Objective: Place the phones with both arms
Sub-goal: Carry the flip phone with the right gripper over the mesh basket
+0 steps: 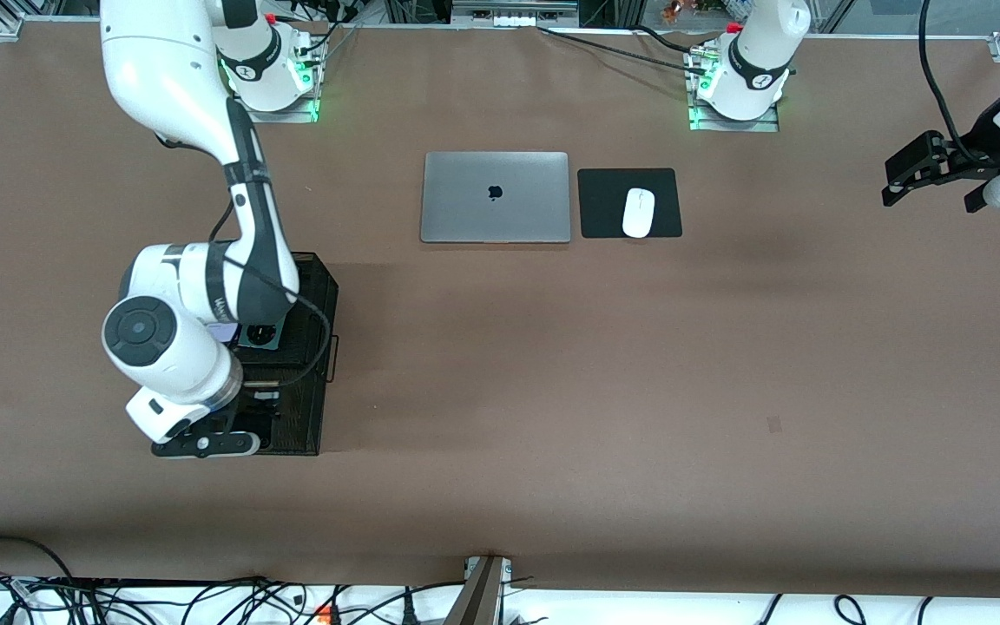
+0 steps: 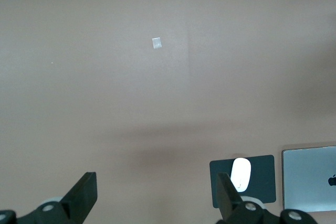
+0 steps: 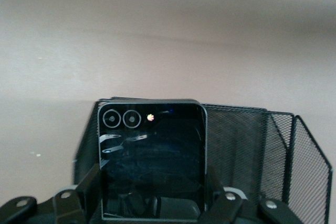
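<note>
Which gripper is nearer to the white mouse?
Left. The left gripper hovers over bare table toward its arm's end, closer to the mouse; the right gripper holds the black phone over the mesh basket.

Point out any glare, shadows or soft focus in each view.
Front view: green glow at both arm bases, soft shadow beside the mesh basket. Left wrist view: even light, faint shadow band across the table. Right wrist view: streaky reflections on the black phone, right gripper blurred.
</note>
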